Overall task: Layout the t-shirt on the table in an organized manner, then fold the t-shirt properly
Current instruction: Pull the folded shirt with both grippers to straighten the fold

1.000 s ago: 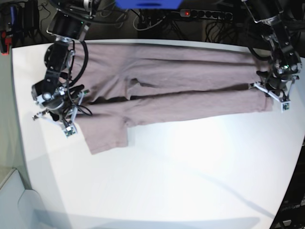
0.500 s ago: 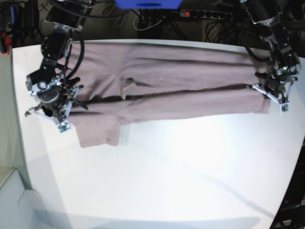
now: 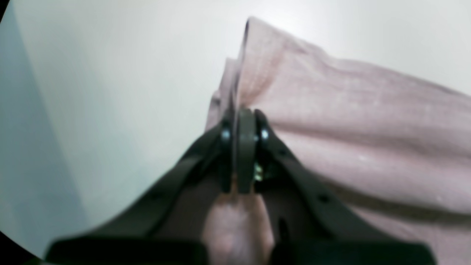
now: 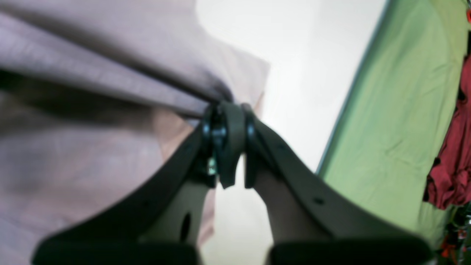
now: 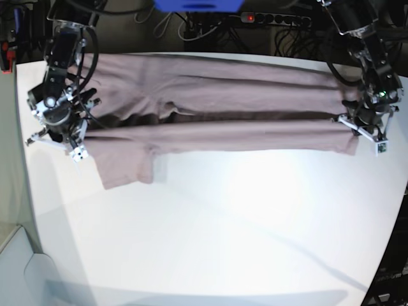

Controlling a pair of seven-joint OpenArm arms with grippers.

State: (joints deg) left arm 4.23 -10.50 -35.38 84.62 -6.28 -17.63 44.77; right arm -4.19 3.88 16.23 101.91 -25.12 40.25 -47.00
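The dusty-pink t-shirt (image 5: 223, 102) lies stretched sideways across the far part of the white table (image 5: 223, 223), folded lengthwise, with one sleeve (image 5: 124, 169) sticking out toward the front at the left. My left gripper (image 5: 364, 125) is shut on the shirt's right end. Up close, my left gripper (image 3: 241, 121) pinches a raised cloth edge of the t-shirt (image 3: 349, 121). My right gripper (image 5: 67, 137) is shut on the left end. In the right wrist view my right gripper (image 4: 226, 114) clamps bunched folds of the t-shirt (image 4: 92, 73) above the table (image 4: 294, 73).
A power strip (image 5: 274, 19) and cables lie behind the table's far edge, beside a blue object (image 5: 197, 5). Off the table's left edge there is green ground (image 4: 397, 110) with a red thing (image 4: 452, 165). A white box (image 5: 19, 268) sits at the lower left.
My right gripper has moved left and slightly back with the shirt's end, pulling the cloth taut and straight. The sleeve slid left with it. The left gripper barely moved.
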